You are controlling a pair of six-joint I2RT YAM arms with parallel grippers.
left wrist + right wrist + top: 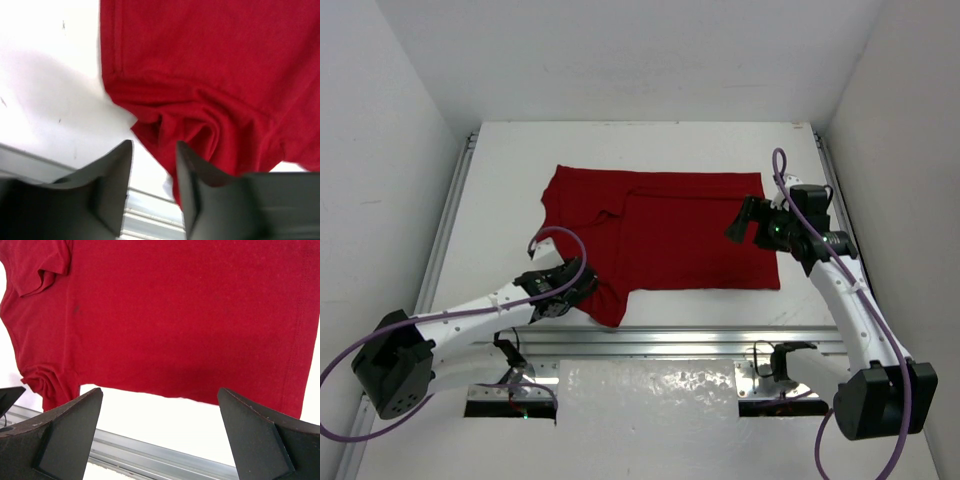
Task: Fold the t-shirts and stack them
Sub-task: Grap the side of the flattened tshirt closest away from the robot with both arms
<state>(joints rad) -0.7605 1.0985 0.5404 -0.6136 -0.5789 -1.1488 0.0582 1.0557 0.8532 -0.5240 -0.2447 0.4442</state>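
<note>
The dark red t-shirt (680,230) lies spread on the white table, with one sleeve folded in over its left part. My left gripper (582,285) sits low at the shirt's near left corner. In the left wrist view its fingers (117,172) stand a narrow gap apart, and the left gripper (154,143) points at bunched cloth of the t-shirt (210,60). A strip of red hem runs along the inside of the right finger, with bare table in the gap. My right gripper (745,222) hovers over the shirt's right edge. In its wrist view the right gripper (160,390) is wide open above the t-shirt (175,315).
An aluminium rail (670,342) runs along the table's near edge, just below the shirt, and shows in both wrist views (150,455). A second rail (445,220) borders the left side. White walls close in the table on three sides.
</note>
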